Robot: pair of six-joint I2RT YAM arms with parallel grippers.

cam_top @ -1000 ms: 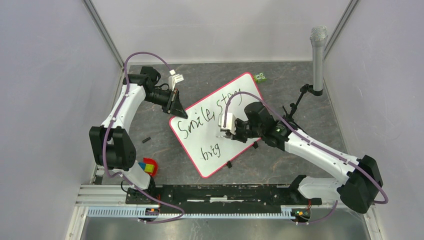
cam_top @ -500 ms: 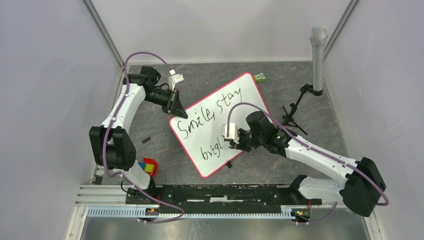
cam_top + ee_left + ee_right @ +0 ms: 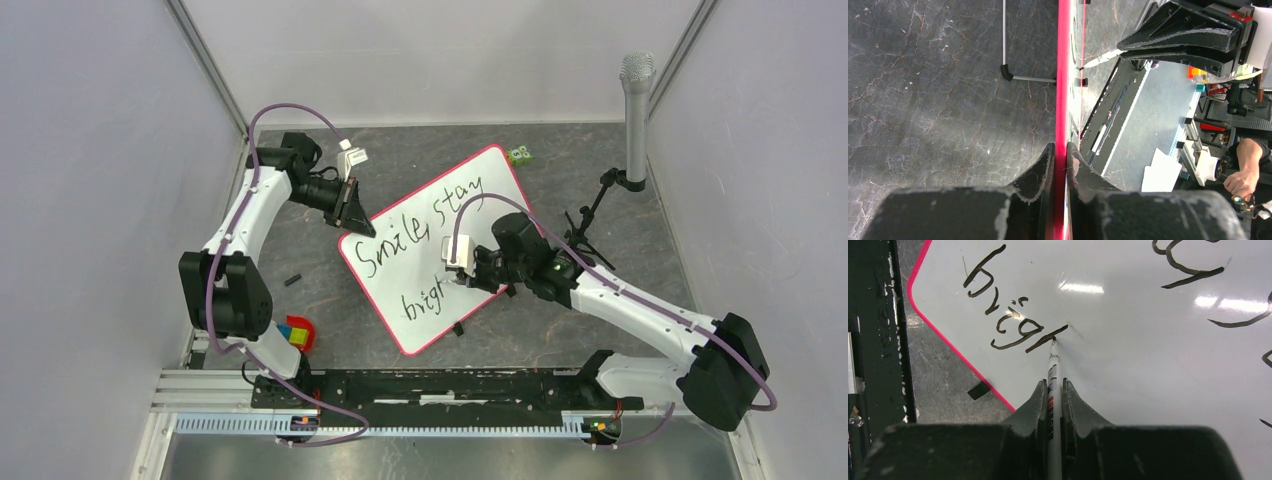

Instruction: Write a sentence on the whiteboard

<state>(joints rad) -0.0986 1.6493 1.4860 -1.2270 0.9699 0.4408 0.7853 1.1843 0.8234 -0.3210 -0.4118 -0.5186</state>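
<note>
The left tool (image 3: pixel 1059 147) is pinching the red-pink frame of the whiteboard (image 3: pixel 385 285) at its corner, with the fingers pressed on either face. The board is propped at a slant above the dark table (image 3: pixel 420 150), reaching from that tool across to beneath the right tool (image 3: pixel 1053 385). The right tool is gripping a marker (image 3: pixel 1053 370) between its closed-in fingers. The tip is touching the white surface just ahead of it, at the end of the sentence (image 3: pixel 1008 315), whose lower line is reading "brigh" so far.
</note>
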